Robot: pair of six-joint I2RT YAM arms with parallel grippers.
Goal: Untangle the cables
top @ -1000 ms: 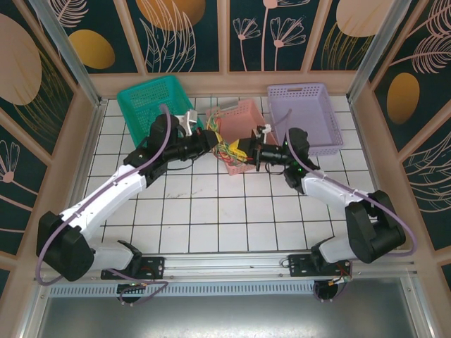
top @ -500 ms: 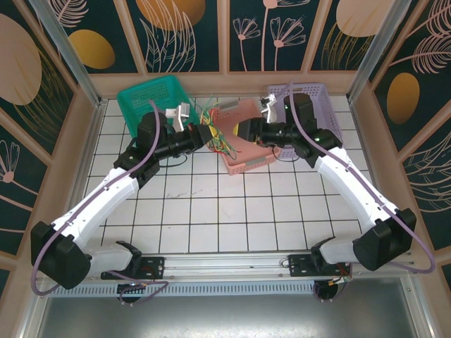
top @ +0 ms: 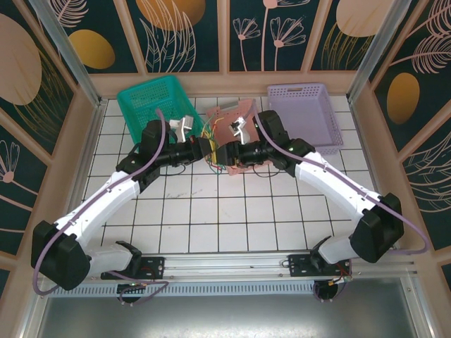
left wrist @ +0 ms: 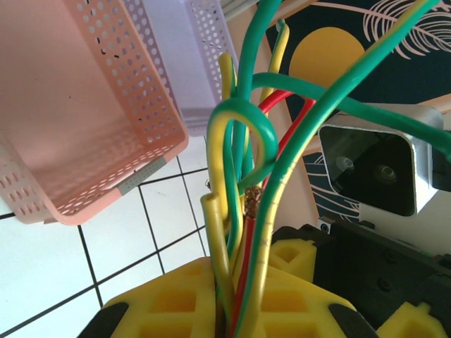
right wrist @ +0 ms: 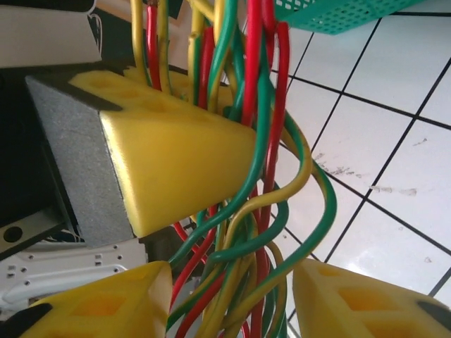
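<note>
The cables [top: 213,139], thin green, yellow and red wires, hang in a tangled bunch between my two grippers, in front of the pink basket. My left gripper [top: 204,146] is shut on the bunch; in the left wrist view its yellow fingers [left wrist: 176,296] pinch the cables [left wrist: 243,211] where they rise and loop. My right gripper [top: 225,152] sits right against it from the right. In the right wrist view the right gripper [right wrist: 232,306] is open, its fingers [right wrist: 366,303] apart on either side of the hanging cables [right wrist: 261,211], just below the left gripper's yellow finger [right wrist: 169,155].
A pink basket [top: 239,116] stands behind the grippers, a green basket [top: 146,104] at the back left and a lilac basket [top: 304,113] at the back right. White tiled floor [top: 211,211] lies open toward the arm bases. Walls enclose the cell.
My right gripper let go, lifted back toward the lilac basket, then came down leftward to the bunch, jaws open around it. The left gripper kept its hold and shifted slightly.
</note>
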